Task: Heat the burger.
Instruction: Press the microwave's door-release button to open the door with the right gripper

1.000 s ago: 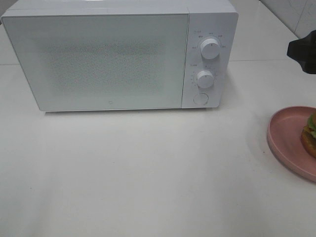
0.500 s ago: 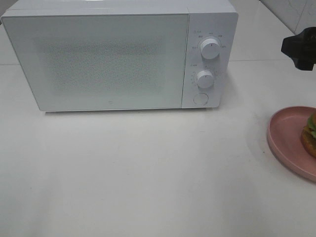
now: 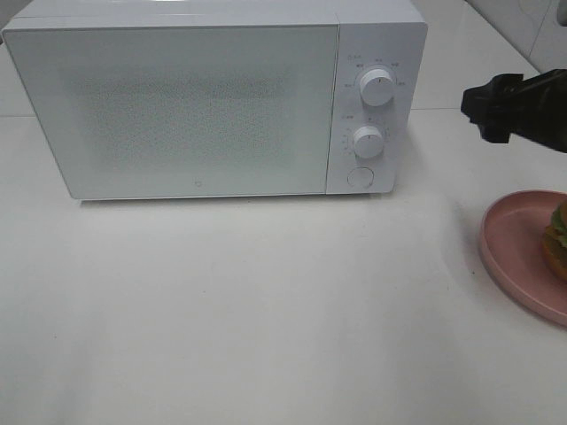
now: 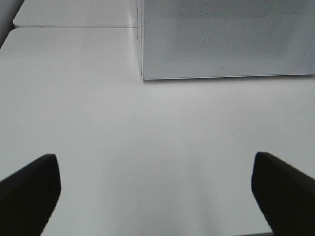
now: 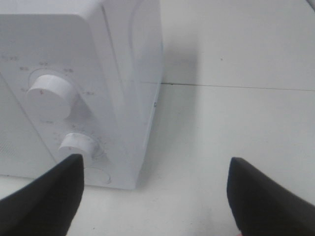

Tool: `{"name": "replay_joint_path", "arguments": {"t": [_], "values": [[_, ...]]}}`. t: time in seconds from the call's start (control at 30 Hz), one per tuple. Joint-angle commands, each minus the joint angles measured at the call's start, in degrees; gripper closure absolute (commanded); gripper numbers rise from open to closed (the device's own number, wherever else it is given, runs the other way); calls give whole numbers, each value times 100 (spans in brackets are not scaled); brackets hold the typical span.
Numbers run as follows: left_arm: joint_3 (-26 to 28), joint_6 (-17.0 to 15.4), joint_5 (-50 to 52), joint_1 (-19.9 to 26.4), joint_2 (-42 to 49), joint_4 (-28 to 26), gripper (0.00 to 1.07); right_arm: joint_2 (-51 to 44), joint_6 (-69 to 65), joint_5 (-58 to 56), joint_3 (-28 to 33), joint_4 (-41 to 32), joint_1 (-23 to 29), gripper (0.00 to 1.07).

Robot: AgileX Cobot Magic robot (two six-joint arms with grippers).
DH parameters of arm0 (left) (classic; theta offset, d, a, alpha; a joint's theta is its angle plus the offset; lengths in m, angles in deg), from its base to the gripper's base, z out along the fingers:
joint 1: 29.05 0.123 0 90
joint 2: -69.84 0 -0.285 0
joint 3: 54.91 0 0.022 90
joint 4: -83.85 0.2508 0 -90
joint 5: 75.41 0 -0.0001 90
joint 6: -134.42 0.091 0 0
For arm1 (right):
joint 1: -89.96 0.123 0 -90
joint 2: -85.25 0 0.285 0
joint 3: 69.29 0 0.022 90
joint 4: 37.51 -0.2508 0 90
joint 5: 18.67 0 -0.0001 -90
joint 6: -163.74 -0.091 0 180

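At right edge of table [image 3: 266, 310]: burger [image 3: 558, 237] on pink plate [image 3: 512, 252]. Toward back edge: microwave [image 3: 177, 106], door closed. Right gripper [image 5: 155, 196] spread wide near dials [image 3: 377, 87]; left gripper [image 4: 157, 191] likewise spread wide.

**R gripper moves in toward microwave**

Right gripper [image 3: 485, 108] has come further in from the right edge of the ext. view. More of the arm shows now. Tip sits lower and closer to the microwave [image 3: 204, 106], approx. level w/ its knobs [image 3: 377, 88].
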State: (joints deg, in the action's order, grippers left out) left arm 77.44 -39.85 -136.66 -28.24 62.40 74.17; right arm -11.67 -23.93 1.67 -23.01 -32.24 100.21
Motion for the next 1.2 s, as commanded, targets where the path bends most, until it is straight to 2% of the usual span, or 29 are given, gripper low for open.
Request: {"name": "replay_joint_path", "arguments": {"t": [0.03,0.23,0.63,0.7,0.8,0.87,0.9,0.97,1.0,1.07,1.2], "values": [[-6,-29,-11,-29,69,-29,9,149,189,149,-34,-160,206,31],[-6,-29,-11,-29,69,-29,9,533,344,304,-34,-607,710,31],[-6,-29,-11,-29,69,-29,9,1094,1375,1077,46,-1954,1811,31],[-6,-29,-11,-29,63,-29,9,1266,1713,1690,212,-2532,2108,31],[-6,-29,-11,-29,57,-29,9,1335,1851,1908,269,-2762,2217,31],[-6,-29,-11,-29,57,-29,9,1610,2464,2693,453,-3564,2641,31],[-6,-29,-11,-29,57,-29,9,1610,2464,2693,453,-3564,2641,31],[-6,-29,-11,-29,57,-29,9,1799,2916,3254,521,-4240,2956,31],[-6,-29,-11,-29,57,-29,9,1799,2916,3254,521,-4240,2956,31],[-6,-29,-11,-29,57,-29,9,1965,3191,3633,521,-4836,3191,31],[-6,-29,-11,-29,57,-29,9,2149,3226,3902,521,-5145,3329,31]]}}
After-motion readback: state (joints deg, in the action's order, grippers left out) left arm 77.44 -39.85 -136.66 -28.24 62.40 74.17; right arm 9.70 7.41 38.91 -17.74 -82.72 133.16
